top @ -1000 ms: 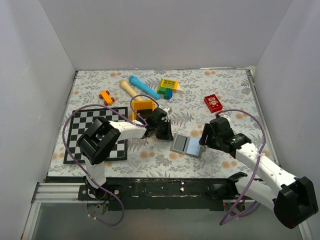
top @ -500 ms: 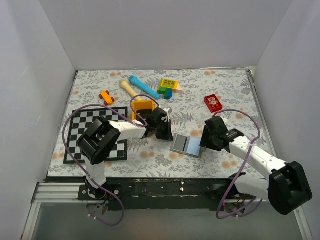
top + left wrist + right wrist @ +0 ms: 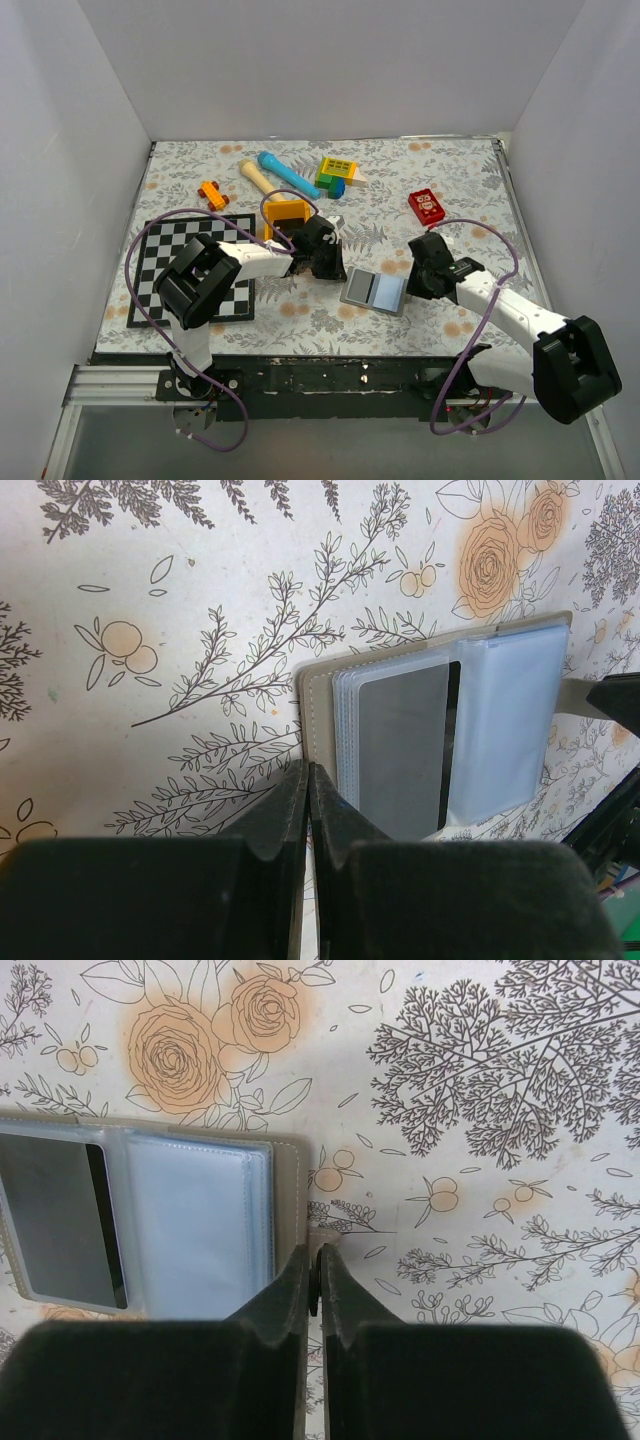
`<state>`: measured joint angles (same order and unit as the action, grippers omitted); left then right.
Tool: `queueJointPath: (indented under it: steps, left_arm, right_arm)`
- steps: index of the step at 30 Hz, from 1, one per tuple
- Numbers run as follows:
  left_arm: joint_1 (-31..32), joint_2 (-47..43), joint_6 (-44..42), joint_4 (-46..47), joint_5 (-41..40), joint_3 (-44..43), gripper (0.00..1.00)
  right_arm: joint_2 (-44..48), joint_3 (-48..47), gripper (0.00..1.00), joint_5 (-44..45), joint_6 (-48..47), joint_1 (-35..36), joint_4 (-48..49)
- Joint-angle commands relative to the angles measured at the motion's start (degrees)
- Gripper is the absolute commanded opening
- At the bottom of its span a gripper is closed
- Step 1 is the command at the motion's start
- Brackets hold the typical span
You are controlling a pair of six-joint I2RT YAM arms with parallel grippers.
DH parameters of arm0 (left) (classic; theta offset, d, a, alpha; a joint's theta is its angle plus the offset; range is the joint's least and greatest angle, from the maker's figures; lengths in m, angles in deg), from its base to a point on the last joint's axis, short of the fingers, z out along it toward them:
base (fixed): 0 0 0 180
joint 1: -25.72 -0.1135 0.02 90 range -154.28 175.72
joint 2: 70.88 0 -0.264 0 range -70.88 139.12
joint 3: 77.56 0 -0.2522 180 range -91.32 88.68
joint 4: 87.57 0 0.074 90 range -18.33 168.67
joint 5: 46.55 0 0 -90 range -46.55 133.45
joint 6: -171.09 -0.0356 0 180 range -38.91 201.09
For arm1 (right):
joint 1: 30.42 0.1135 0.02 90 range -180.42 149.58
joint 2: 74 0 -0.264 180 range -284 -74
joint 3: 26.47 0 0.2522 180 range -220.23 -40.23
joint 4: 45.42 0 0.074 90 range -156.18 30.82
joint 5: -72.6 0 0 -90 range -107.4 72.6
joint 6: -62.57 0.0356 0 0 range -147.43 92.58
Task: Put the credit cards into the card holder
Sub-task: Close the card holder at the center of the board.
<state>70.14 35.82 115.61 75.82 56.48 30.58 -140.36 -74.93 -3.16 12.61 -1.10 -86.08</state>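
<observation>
Card holder (image 3: 374,291) lies open on floral-print bench (image 3: 450,170) btwn 2 hands, 1 flat black credit card (image 3: 400,750) in a clear plastic pocket, grey stitched cover beneath. Left hand (image 3: 308,775) pressed together at its edge; right hand (image 3: 320,1255) pinches snap tab (image 3: 326,1231).

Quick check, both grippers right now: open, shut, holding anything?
left gripper: shut, nothing visible between its fingers.
right gripper: closed on the snap tab of the card holder.
</observation>
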Motion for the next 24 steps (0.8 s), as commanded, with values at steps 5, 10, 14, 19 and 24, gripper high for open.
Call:
queueJointPath:
  steps: [5,10,14,19,24]
  left_arm:
    - [0.58,0.97,-0.77,-2.60,0.06,1.07,0.00]
    - [0.58,0.97,-0.69,-2.60,0.06,0.98,0.00]
    - [0.58,1.06,-0.60,-2.42,0.15,1.07,0.00]
    - [0.66,1.06,-0.69,-2.33,0.23,1.07,0.00]
    - [0.58,0.80,-0.51,-2.25,0.23,1.42,0.00]
  right_arm:
    - [4.40,0.07,0.01,-0.70,-1.18,0.12,2.36]
    - [8.97,-1.24,0.01,-5.18,-3.37,0.12,4.30]
    - [9.07,-3.35,0.01,-9.92,-5.48,0.21,7.02]
    - [3.89,-6.61,0.01,-19.67,-6.46,0.56,11.94]
    - [-0.77,-9.07,0.01,-23.72,-6.63,2.49,16.42]
